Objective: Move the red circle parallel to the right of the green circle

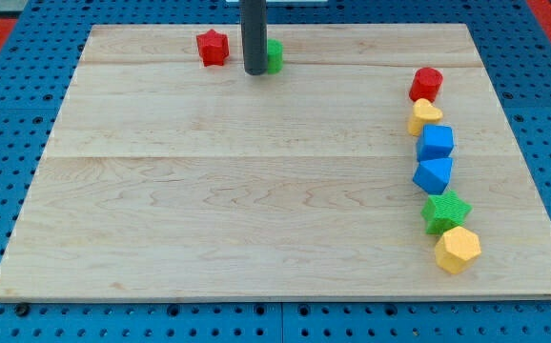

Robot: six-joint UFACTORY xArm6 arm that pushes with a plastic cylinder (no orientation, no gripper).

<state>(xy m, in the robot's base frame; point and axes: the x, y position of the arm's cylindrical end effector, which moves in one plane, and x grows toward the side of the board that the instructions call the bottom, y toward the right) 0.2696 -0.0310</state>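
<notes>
The red circle (427,84) sits near the board's right edge, at the top of a column of blocks. The green circle (274,55) is near the view's top centre, partly hidden behind my rod. My tip (255,71) rests on the board touching the green circle's left side. The red circle is far to the right of my tip and slightly lower in the view.
A red star (213,47) lies left of my tip. Below the red circle run a yellow heart (425,116), a blue cube (437,143), a blue triangle-like block (434,175), a green star (445,211) and a yellow hexagon (459,249). The wooden board (209,191) lies on a blue pegboard.
</notes>
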